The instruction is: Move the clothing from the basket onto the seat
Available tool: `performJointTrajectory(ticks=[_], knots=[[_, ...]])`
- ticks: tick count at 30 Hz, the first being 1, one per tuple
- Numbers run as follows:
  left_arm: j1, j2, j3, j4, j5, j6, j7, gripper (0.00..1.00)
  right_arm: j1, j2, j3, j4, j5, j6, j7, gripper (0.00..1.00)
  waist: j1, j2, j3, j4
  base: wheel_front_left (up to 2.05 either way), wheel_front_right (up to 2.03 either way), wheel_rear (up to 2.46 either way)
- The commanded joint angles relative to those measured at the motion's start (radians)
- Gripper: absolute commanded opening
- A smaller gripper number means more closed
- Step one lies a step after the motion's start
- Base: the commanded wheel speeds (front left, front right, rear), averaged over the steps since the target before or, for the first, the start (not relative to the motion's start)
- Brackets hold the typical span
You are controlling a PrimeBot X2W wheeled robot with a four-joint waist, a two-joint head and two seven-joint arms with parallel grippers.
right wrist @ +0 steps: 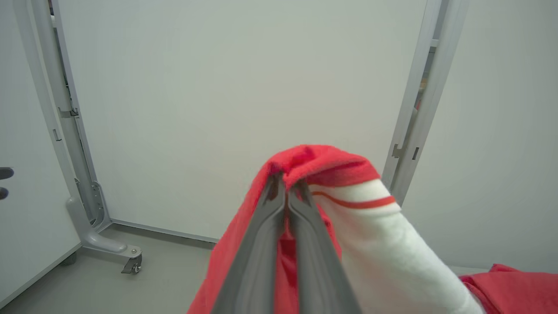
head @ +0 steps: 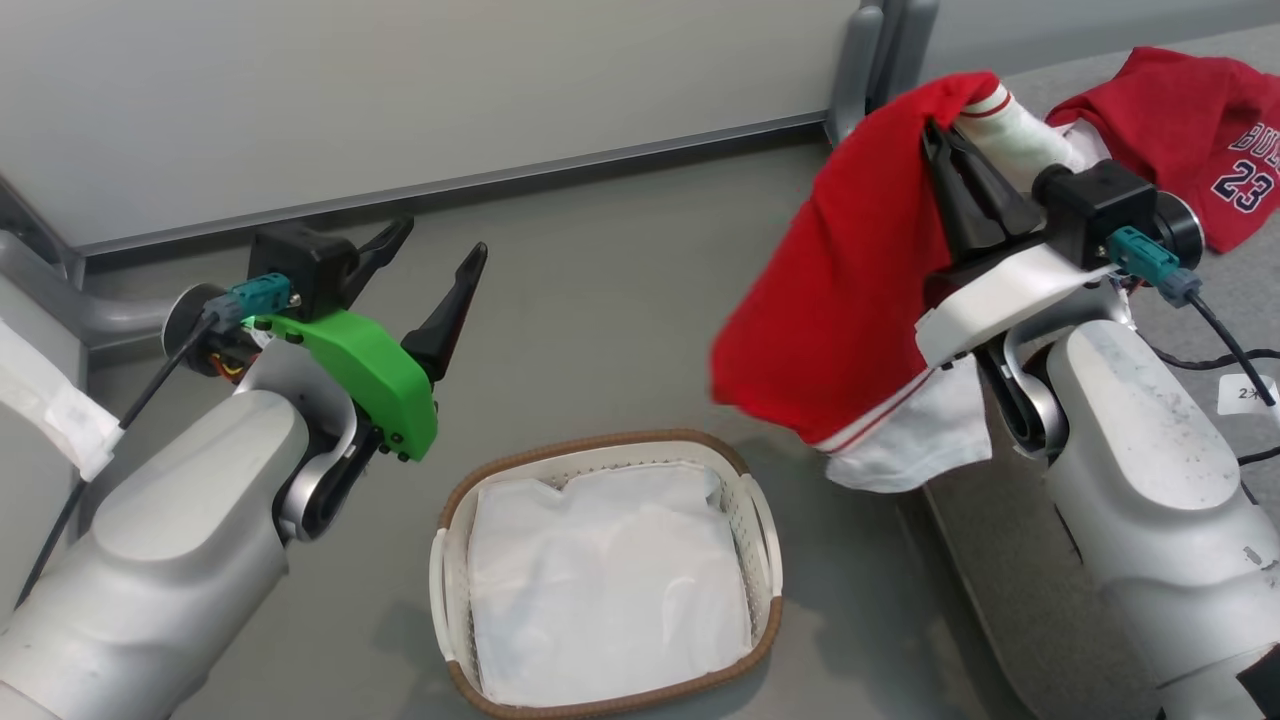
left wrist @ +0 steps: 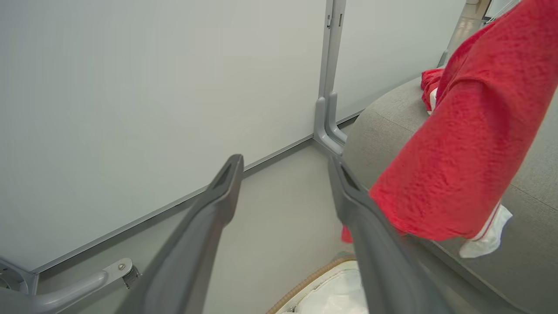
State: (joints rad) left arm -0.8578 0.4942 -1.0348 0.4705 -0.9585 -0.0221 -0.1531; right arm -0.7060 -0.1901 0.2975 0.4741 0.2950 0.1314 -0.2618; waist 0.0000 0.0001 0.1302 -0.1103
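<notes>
1. Right pincer (head: 945, 150), upper right: clamped shut on the top fold of a red garment (head: 840, 300), hanging limp by the seat (left wrist: 388, 113).
2. Left pincer (head: 440, 240), centre left: spread wide, empty.
3. Likely soft, light and floppy; best pinched at a bunched fold.
4. Second garment (head: 1190, 120), top right, on the seat: "23", partial "BUL".
5. Basket (head: 600, 445), lower centre: white liner (head: 600, 590) inside.

Bright even light, soft shadows, wrist views edge-warped.
</notes>
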Motion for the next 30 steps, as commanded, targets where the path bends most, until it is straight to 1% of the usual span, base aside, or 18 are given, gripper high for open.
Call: performJointTrajectory(ticks=[1,7,12,15,19,25,30], knots=[[0.020,0.003,0.004,0.002,-0.008,0.004,-0.013,1.00,0.018,-0.008,-0.012,-0.007,-0.011,-0.001,-0.005,0.00,0.0000,-0.0001,0.001,-0.005,0.00,0.00,0.00],[0.043,-0.043,-0.012,-0.026,0.016,-0.001,-0.057,1.00,0.042,-0.026,-0.060,-0.027,-0.034,-0.001,-0.005,0.00,0.0000,-0.0001,0.005,-0.026,0.00,0.00,0.00],[0.069,-0.086,-0.021,-0.057,0.039,0.014,-0.086,1.00,0.063,-0.034,-0.095,-0.050,-0.048,-0.001,-0.005,0.00,0.0000,-0.0001,0.014,-0.065,0.00,0.00,0.00],[0.092,-0.113,-0.016,-0.080,0.052,0.025,-0.098,1.00,0.072,-0.034,-0.113,-0.071,-0.054,-0.001,-0.005,0.00,0.0000,-0.0001,0.025,-0.102,0.00,0.00,0.00],[0.113,-0.132,-0.023,-0.104,0.079,0.036,-0.105,1.00,0.091,-0.032,-0.129,-0.100,-0.062,-0.001,-0.005,0.00,0.0000,-0.0001,0.042,-0.153,0.00,0.00,0.00],[0.130,-0.141,-0.027,-0.126,0.121,0.048,-0.111,1.00,0.113,-0.023,-0.134,-0.150,-0.068,-0.001,0.002,0.00,0.0000,-0.0001,0.074,-0.247,0.00,0.00,0.00],[0.131,-0.149,-0.030,-0.132,0.140,0.045,-0.112,1.00,0.142,-0.017,-0.148,-0.188,-0.069,-0.001,0.008,0.00,0.0000,-0.0001,0.101,-0.313,0.00,0.00,0.00]])
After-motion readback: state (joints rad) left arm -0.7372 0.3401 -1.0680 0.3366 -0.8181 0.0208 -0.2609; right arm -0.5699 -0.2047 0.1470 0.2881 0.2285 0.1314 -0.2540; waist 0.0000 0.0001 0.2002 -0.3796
